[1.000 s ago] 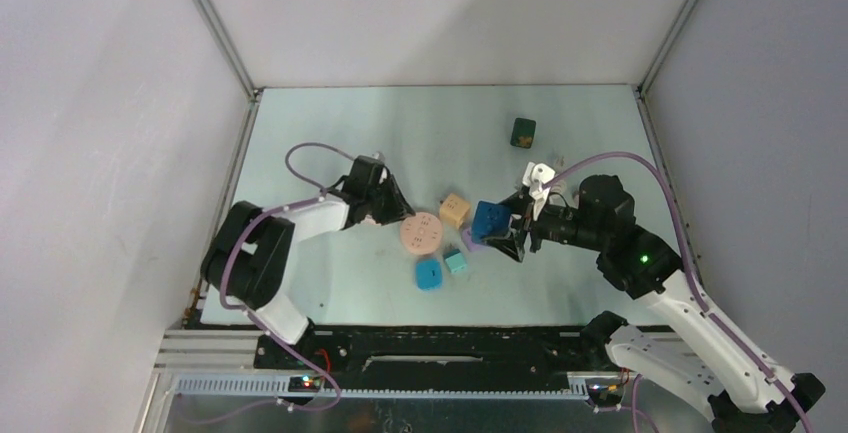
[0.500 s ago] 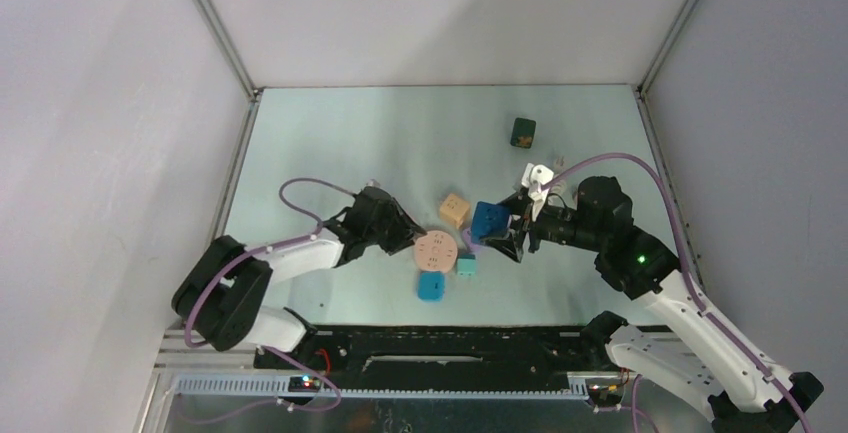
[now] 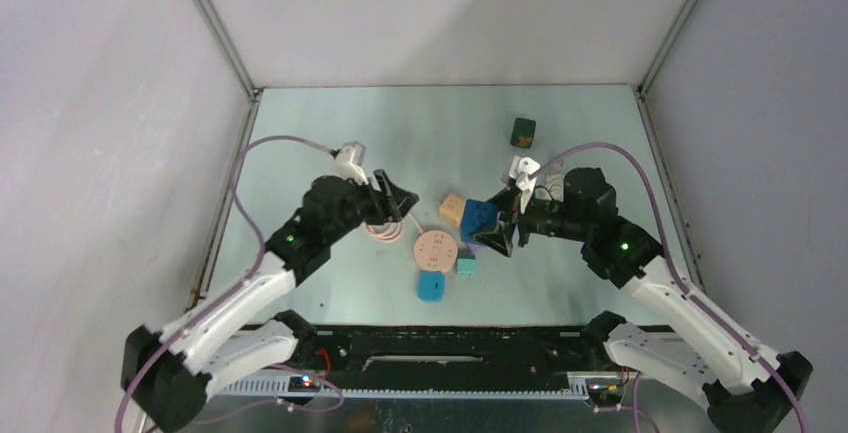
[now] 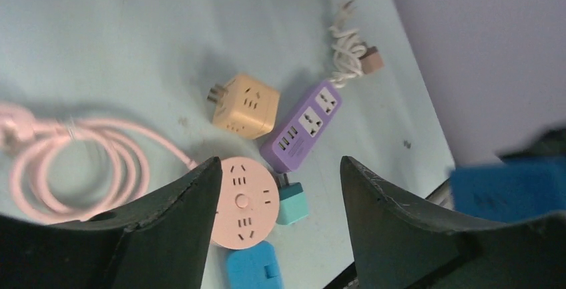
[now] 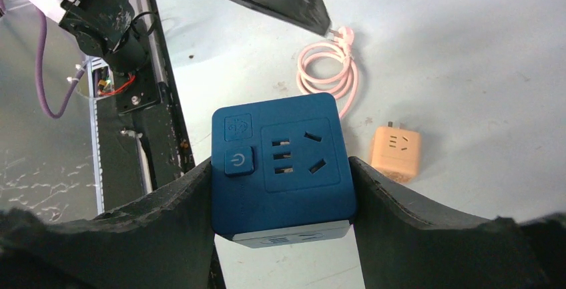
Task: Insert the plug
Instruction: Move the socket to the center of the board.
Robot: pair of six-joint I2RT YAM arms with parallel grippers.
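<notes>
The left arm has lifted away from the round pink socket disc (image 3: pixel 437 250). The left gripper (image 3: pixel 398 196) now hangs above the pale green table (image 3: pixel 330 133), fingers spread and empty. The right gripper (image 3: pixel 498 231) clamps a matte blue cube socket (image 5: pixel 280 162) with rounded corners, clear of the table. The disc's glossy pink cable (image 4: pixel 73 162) lies coiled beside it, the plug (image 5: pixel 342 34) at the coil's edge. A purple bar strip (image 4: pixel 304 125), an orange cube adapter (image 4: pixel 245 105), a flat blue adapter (image 3: pixel 431 285) and a small teal one (image 4: pixel 292 202) crowd the disc.
</notes>
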